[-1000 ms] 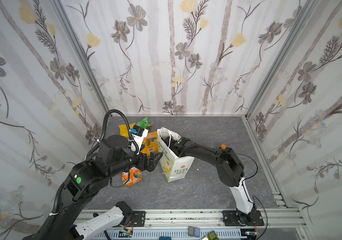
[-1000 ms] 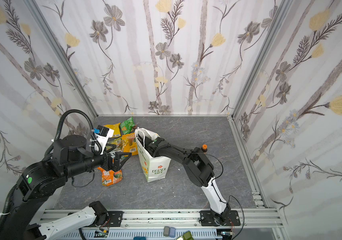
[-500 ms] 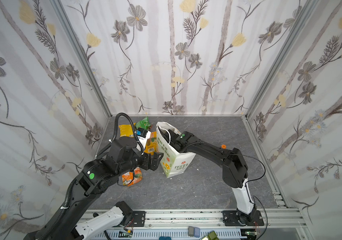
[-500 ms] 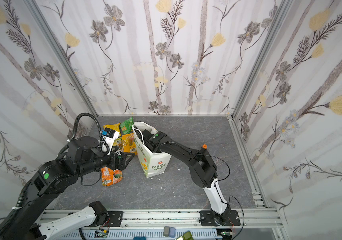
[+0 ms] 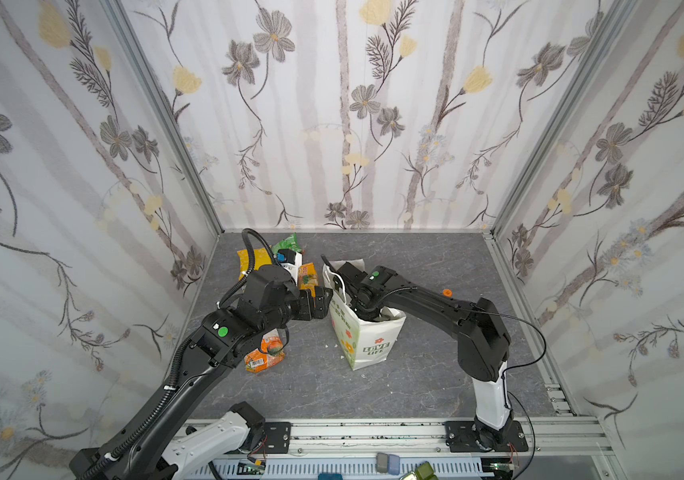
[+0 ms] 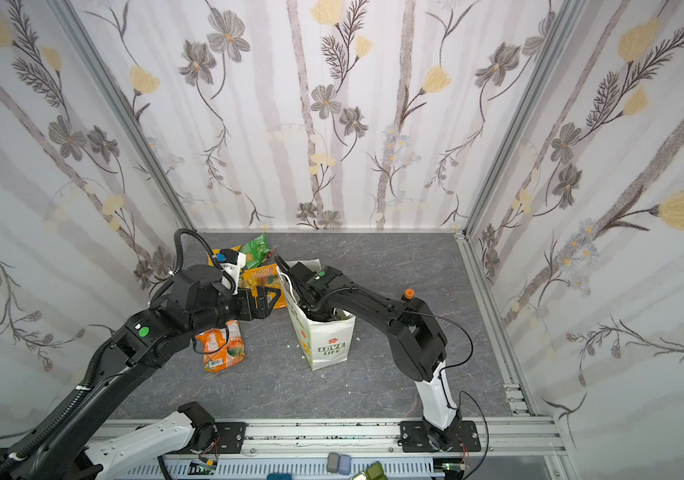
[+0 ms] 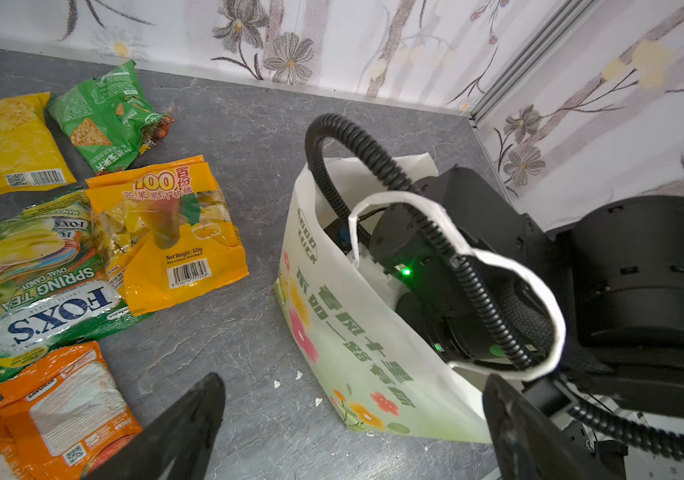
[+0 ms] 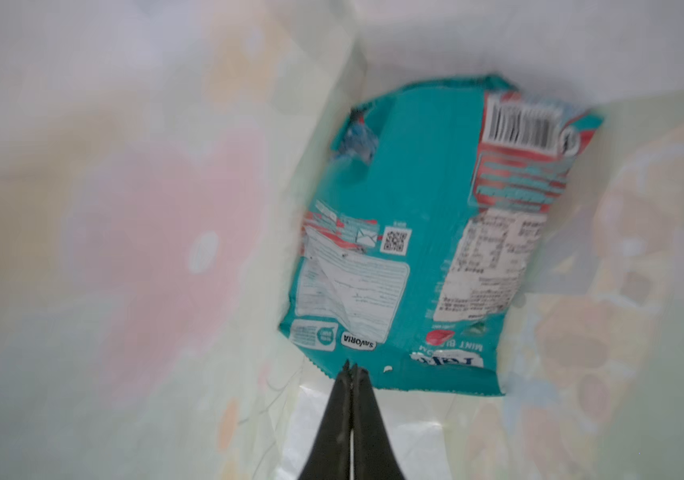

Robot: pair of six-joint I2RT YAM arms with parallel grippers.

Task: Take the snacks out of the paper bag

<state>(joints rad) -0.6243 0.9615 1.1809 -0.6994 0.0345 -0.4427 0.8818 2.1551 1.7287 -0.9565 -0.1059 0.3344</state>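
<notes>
Snacks are mostly out: five lie on the grey tabletop (image 5: 415, 382) to the left of the paper bag (image 5: 367, 345), and one is inside it. From the left wrist view I can read them off: a yellow packet (image 7: 3, 141), a green packet (image 7: 103, 120), an orange packet (image 7: 170, 237) marked "100" that overlaps the edge of the FOXS packet (image 7: 37, 286), and an orange-white packet (image 7: 53, 411). In both top views the yellow and green ones sit nearest the back wall (image 5: 352, 124). The orange-white one lies nearest the front, partly under my left arm (image 5: 224, 332).

The bag stands near the middle of the tabletop with its mouth open. My right arm (image 5: 415, 297) reaches down through that mouth, so its pincer is hidden in both top views. The bag's white handle (image 7: 498, 257) drapes across that arm's wrist and cable.

Through the right wrist camera I see the teal packet (image 8: 423, 232) at the bottom of the bag, barcode side towards the lens. The right pincer (image 8: 350, 368) has its jaws pressed together. Its tips only line up with the packet's crimped edge in this view, and I cannot tell whether any foil is caught between them.

The left pincer (image 5: 322, 302) is spread wide and empty. It hovers just beside the bag's floral side panel, near the rim.
</notes>
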